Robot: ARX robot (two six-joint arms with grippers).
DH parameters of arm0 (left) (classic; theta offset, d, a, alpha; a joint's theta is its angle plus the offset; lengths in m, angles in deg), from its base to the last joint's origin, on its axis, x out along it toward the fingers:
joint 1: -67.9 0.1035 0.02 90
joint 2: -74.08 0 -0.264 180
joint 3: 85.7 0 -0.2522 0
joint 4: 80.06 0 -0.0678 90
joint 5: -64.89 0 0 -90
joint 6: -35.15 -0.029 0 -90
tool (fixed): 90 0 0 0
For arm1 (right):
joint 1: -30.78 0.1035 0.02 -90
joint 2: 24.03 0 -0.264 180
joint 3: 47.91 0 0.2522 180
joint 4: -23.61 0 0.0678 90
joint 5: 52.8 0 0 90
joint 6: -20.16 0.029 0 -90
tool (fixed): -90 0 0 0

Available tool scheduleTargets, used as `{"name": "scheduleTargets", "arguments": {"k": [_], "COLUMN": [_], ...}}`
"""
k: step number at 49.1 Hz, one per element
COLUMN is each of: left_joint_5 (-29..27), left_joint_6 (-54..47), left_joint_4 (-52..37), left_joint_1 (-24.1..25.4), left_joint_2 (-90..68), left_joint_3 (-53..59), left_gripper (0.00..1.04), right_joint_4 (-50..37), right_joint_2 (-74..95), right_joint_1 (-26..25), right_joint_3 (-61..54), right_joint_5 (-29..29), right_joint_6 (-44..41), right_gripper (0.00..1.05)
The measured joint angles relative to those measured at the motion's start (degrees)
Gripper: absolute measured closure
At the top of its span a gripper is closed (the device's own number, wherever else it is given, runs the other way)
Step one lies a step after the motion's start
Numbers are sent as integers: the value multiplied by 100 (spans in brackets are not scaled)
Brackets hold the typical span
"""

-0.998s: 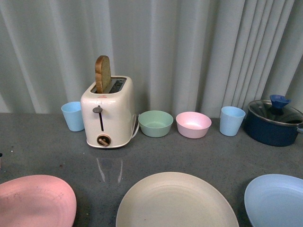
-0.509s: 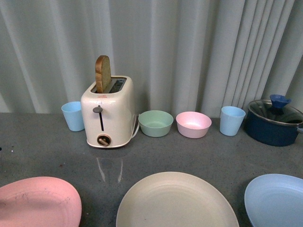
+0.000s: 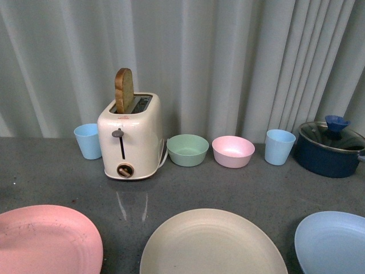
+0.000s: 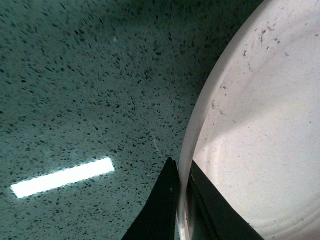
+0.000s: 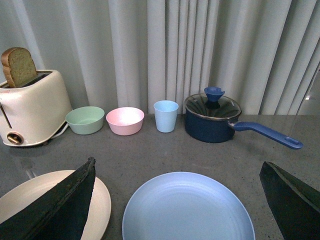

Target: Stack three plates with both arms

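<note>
The pink plate (image 3: 45, 240) is at the front left, lifted a little and tilted. My left gripper (image 4: 183, 175) is shut on its rim, one finger on each side; the plate (image 4: 260, 125) fills the right side of that view. The cream-beige plate (image 3: 211, 245) lies flat at the front middle and also shows in the right wrist view (image 5: 30, 195). The light blue plate (image 3: 333, 242) lies at the front right. My right gripper (image 5: 177, 172) is open above and in front of the blue plate (image 5: 187, 207), fingers wide to either side. Neither arm shows in the front view.
At the back stand a blue cup (image 3: 88, 140), a cream toaster (image 3: 130, 137) with a slice of bread, a green bowl (image 3: 187, 149), a pink bowl (image 3: 232, 150), another blue cup (image 3: 279, 146) and a dark blue lidded saucepan (image 3: 329, 147). A grey curtain hangs behind.
The pink plate has risen and shifted right toward the cream-beige plate. The other plates have not moved.
</note>
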Motion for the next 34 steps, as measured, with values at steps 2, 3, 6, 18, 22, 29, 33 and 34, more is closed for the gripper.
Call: {"name": "scheduleTargets", "arguments": {"k": [2,3,6,18,22,29,33,34], "left_joint_5": [85,107,170,457,649,892,916,918], "left_joint_6": [72,96,238,461,551,579,564,562], "left_joint_4": [114,151,378,916,1027,1029,938,931], "left_joint_1": [0,0,-20,-249,-341,-660,-918,-951], "left_joint_2": [37,46,96,389,549,1123,1440,1473], "left_joint_3": [-101,-129,-341,-979,-1126,-901,-555,-516], "left_gripper": [101,101,101,101,101,101,101,101], "right_joint_4": [0,0,0,0,0,0,0,0], "right_joint_2": [0,0,0,0,0,0,0,0], "right_joint_1": [0,0,0,0,0,0,0,0], "right_joint_3": [0,0,0,0,0,0,0,0], "right_joint_5": [0,0,0,0,0,0,0,0], "right_joint_6": [0,0,0,0,0,0,0,0], "right_gripper": [7,7,7,7,7,7,7,7]}}
